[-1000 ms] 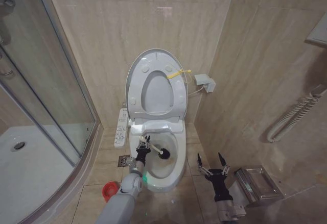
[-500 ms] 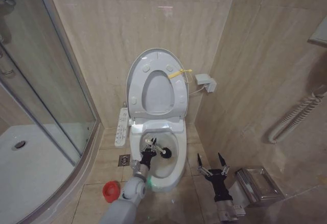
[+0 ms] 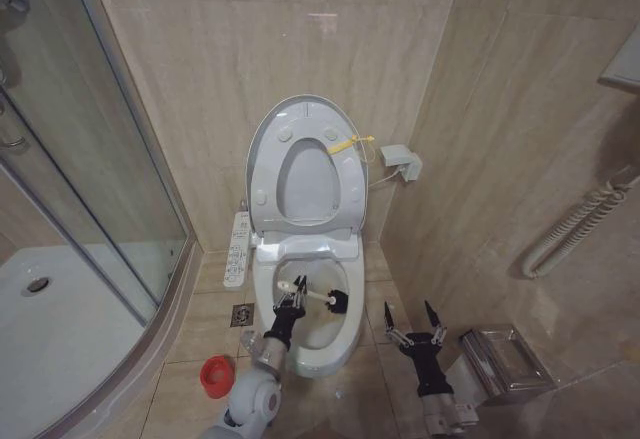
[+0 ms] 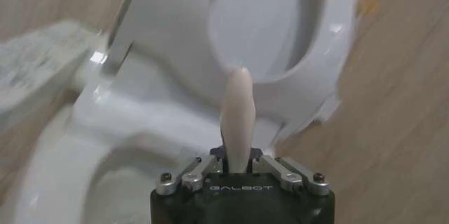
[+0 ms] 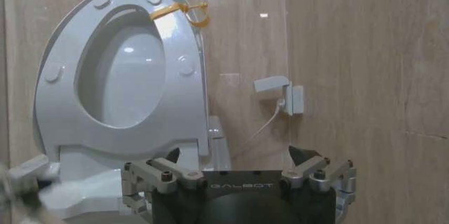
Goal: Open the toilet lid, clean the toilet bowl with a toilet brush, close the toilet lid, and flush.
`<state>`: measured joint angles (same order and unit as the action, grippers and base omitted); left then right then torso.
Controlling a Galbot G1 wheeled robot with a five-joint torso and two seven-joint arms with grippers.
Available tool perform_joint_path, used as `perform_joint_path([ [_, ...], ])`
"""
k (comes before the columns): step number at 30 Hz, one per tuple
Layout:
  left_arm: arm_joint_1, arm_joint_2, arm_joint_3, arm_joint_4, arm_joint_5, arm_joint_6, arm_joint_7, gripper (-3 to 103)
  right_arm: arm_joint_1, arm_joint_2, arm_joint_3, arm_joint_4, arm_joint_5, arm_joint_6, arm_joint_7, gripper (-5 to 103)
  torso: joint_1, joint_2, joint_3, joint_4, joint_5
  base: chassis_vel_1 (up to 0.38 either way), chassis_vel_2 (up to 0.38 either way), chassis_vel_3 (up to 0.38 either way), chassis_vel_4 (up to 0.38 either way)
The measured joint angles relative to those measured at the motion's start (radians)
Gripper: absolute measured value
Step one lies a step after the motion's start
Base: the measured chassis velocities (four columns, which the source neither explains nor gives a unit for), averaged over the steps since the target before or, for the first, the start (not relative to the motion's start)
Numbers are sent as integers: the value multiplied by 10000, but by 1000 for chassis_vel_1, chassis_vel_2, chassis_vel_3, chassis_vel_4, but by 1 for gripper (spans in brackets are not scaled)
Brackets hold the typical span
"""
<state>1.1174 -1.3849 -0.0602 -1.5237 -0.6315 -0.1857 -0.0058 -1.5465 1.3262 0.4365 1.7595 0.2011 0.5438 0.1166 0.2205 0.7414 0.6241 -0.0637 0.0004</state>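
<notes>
Head view: left gripper (image 3: 288, 307) clenched on toilet brush (image 3: 318, 298), dark head inside toilet bowl (image 3: 345, 344) for scrubbing; toilet lid (image 3: 262, 149) up; right gripper (image 3: 411, 318) idle, spread, right of bowl.

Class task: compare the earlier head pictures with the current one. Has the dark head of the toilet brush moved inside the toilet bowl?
Yes. Held by the left gripper, the toilet brush head has swept toward the robot's right, nearer the right rim of the toilet bowl.

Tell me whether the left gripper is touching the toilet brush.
Touching. The left wrist view shows the left gripper shut on the toilet brush handle, which rises from between its fingers; the head view shows the brush head down in the toilet bowl.
</notes>
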Motion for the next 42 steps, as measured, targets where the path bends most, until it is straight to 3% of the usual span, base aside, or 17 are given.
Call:
perform_joint_path([
  [4,-415,-353,-6,1178,189,-165,25,18,-30,5,3,-3,-5,22,-3,100,0,0,0,-4,-1,0,0,0,0],
  [8,-669,-429,-4,1520,225,-233,58,18,-47,-2,30,-4,-5,43,-5,100,0,0,1,-5,-3,0,0,0,0],
  [12,-616,-282,-7,938,134,-153,56,18,-47,-15,46,-5,-5,46,-5,100,1,-1,1,-6,-5,0,0,0,0],
  [14,-303,25,-12,-101,-26,72,-26,18,-31,-34,64,-4,-2,46,0,100,1,0,1,-7,-6,0,0,0,0],
  [18,160,474,72,-824,-67,356,-242,18,-5,-39,70,-21,0,44,5,100,0,1,1,-6,-6,0,0,0,0],
  [23,326,920,85,-255,-83,547,-586,18,48,42,32,-87,-1,40,5,100,0,1,0,0,-5,0,0,0,0],
  [29,145,753,205,226,-346,553,-575,18,82,159,-29,-157,-84,40,-2,100,0,1,0,-3,-3,0,0,0,0],
  [38,1164,1261,698,-2619,-540,960,-706,18,17,146,91,-107,-93,38,4,100,0,1,0,-4,-2,0,0,0,0],
  [42,1362,1418,720,-2527,-387,1030,-811,19,14,155,115,-90,-93,38,4,100,-1,1,0,-4,-4,0,0,0,0],
])
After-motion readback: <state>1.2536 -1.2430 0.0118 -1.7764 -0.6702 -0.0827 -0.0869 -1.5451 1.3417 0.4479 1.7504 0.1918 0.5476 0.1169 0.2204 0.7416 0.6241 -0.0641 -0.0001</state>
